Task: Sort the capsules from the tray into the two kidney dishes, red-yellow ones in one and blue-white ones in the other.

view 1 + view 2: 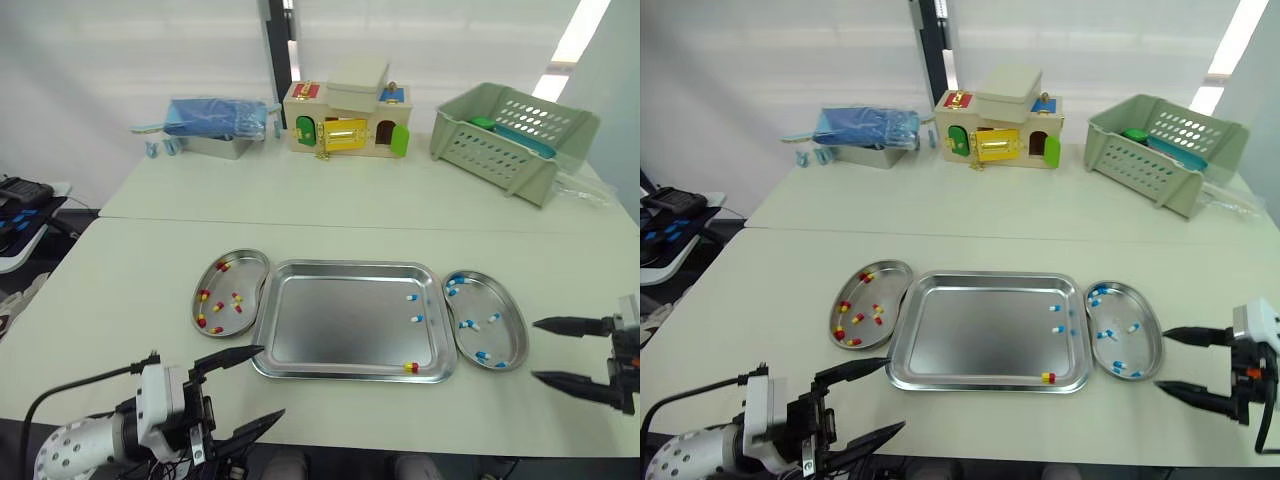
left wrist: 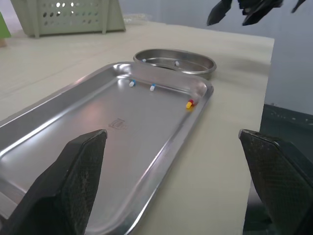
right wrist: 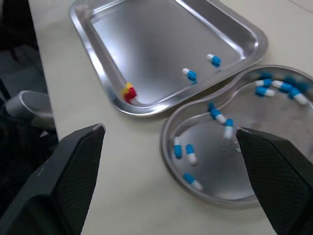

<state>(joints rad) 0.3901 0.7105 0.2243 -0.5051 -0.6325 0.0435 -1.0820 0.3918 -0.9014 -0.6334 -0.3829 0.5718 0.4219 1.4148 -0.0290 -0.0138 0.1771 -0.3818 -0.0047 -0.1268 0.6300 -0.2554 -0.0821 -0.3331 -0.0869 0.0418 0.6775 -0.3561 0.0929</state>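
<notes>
A steel tray [image 1: 330,330] lies at the table's middle. It holds two blue-white capsules [image 1: 411,297] near its right wall and one red-yellow capsule [image 1: 410,367] at its near right corner. The left kidney dish [image 1: 245,275] holds several red-yellow capsules. The right kidney dish [image 1: 480,300] holds several blue-white ones. My left gripper [image 1: 265,382] is open and empty, low at the table's front edge, just left of the tray's near left corner. My right gripper [image 1: 537,350] is open and empty, just right of the right dish.
At the back of the table stand a blue bag on a metal box [image 1: 215,125], a toy house [image 1: 348,120] and a green slotted basket [image 1: 512,135]. A black device [image 1: 20,195] sits off the table's left side.
</notes>
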